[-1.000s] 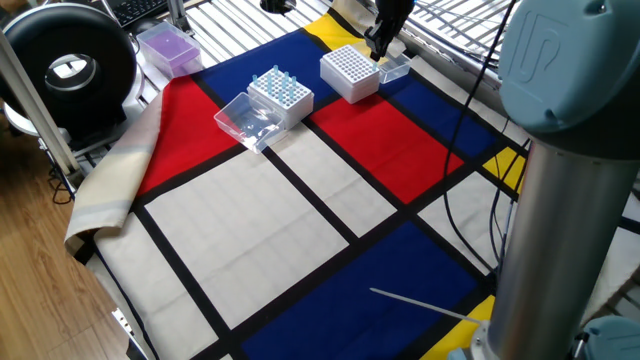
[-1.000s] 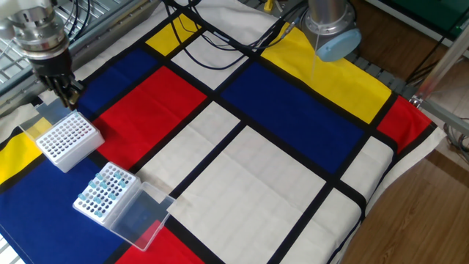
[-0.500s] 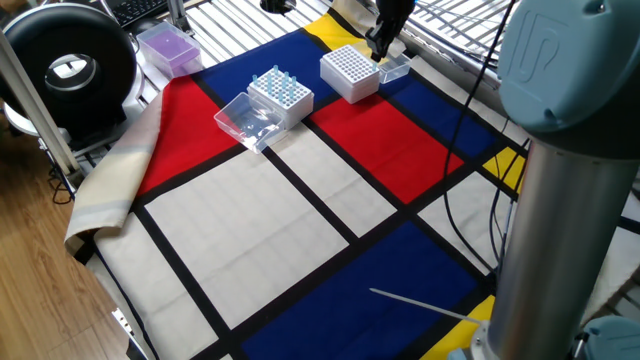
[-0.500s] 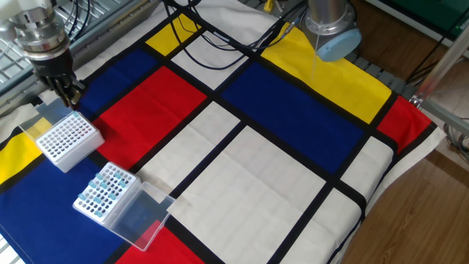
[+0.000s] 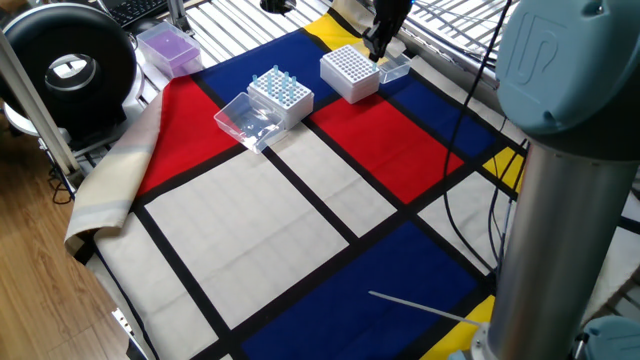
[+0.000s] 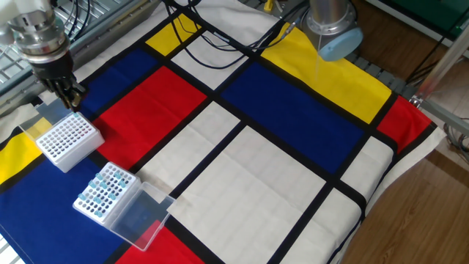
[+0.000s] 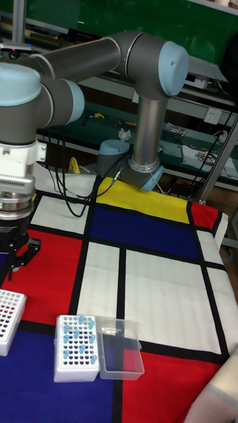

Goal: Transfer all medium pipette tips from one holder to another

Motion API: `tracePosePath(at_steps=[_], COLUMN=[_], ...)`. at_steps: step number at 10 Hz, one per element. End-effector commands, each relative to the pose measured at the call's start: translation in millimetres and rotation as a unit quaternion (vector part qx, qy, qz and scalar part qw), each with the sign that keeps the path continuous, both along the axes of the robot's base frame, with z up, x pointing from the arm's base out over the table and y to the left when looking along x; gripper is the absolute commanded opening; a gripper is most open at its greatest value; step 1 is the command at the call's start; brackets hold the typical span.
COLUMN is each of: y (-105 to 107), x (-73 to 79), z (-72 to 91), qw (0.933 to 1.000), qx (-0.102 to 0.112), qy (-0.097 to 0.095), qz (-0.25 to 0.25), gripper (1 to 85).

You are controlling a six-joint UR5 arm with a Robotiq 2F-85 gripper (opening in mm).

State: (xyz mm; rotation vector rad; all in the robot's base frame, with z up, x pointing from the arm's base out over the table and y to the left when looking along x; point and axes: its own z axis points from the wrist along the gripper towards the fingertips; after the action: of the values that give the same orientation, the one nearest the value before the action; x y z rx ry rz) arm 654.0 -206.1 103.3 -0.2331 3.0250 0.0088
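Several pale-blue medium pipette tips [image 5: 277,80] [image 6: 102,187] [image 7: 79,334] stand in a white holder [image 5: 285,100] [image 6: 110,209] [image 7: 74,370] with its clear lid folded open. A second white holder [image 5: 350,72] [image 6: 67,139] [image 7: 8,317] sits beside it, and I see one tip in its holes. My gripper [image 5: 378,47] [image 6: 71,99] [image 7: 18,261] hangs just above this second holder's far corner. Its fingertips stand apart in the tall view, and nothing shows between them.
The second holder's clear lid [image 5: 396,68] [image 6: 44,114] lies right under the gripper. A purple box [image 5: 168,45] and a black round device [image 5: 68,70] stand off the cloth's corner. My arm's column [image 5: 560,200] fills the near right. Cables [image 6: 220,37] cross the cloth's far side.
The gripper has risen slightly above the second holder's far corner. Both holders stay where they were.
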Motion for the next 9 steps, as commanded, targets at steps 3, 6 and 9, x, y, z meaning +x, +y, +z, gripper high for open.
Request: tracePosePath(at_steps=[3, 6, 9], y=[58, 99, 140], x=[15.6, 27.0, 32.7], z=[15.6, 22.3, 29.1], qw=[0.9993, 0.9978, 0.9962], qx=[0.009, 0.013, 0.013], qy=[0.002, -0.003, 0.002], qz=[-0.036, -0.065, -0.086], gripper=[29.7, 27.0, 23.7])
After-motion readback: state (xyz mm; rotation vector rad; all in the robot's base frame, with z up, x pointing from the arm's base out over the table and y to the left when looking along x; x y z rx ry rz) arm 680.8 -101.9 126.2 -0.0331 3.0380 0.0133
